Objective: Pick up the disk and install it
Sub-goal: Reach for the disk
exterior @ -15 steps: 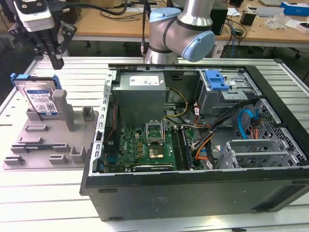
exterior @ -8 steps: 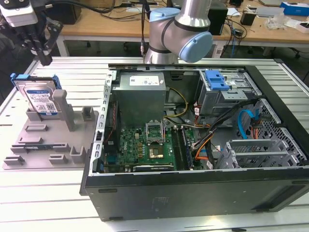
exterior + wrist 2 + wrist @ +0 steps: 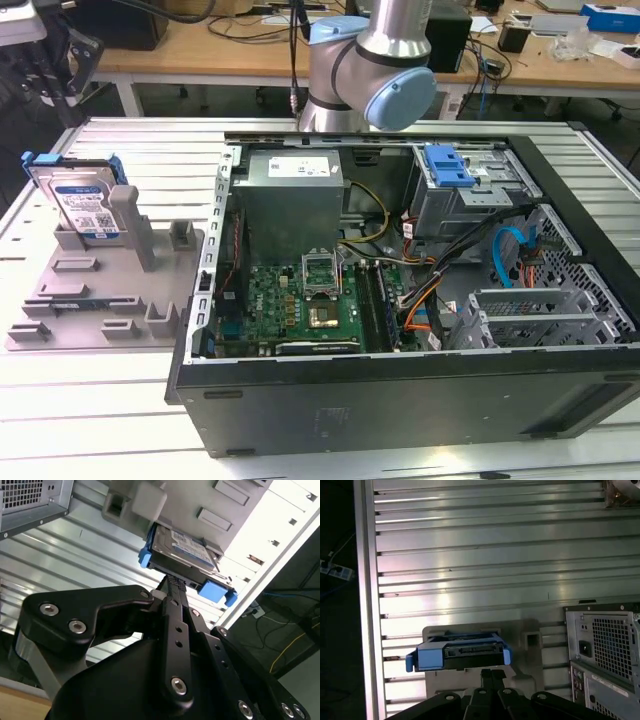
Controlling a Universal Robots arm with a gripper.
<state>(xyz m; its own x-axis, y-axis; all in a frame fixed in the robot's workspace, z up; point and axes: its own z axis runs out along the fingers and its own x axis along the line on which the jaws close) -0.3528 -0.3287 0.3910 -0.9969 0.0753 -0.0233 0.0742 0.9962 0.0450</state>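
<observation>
Your disk, a silver-grey rectangular hard drive with a white-and-blue label in a bright blue plastic carrier bracket [image 3: 85,205], stands on edge in a slot of the flat grey plastic tray with upright posts [image 3: 100,300], at the tray's far corner on the exterior view's left. One grey post rises just beside it. The tray lies on the ribbed aluminium surface [image 3: 100,400], near that surface's edge on the exterior view's left, and its slots near the front hold a thin dark stick, like a memory module. Beside the tray, toward the exterior view's right, the open black computer case [image 3: 400,390] lies on its side. In it you can see a green motherboard [image 3: 300,300], a grey metal power supply box [image 3: 295,190], a grey metal drive cage carrying a smaller blue ribbed plastic latch [image 3: 447,165], and a looped blue cable [image 3: 510,250]. The silver and pale blue robot arm [image 3: 385,60] stands past the case's far edge. Your black gripper [image 3: 173,582] points at the disk [image 3: 185,550] and is apart from it; its jaws are clenched together with nothing between them. The first wrist view shows the gripper [image 3: 491,672] over the disk's [image 3: 460,652] connector end.
</observation>
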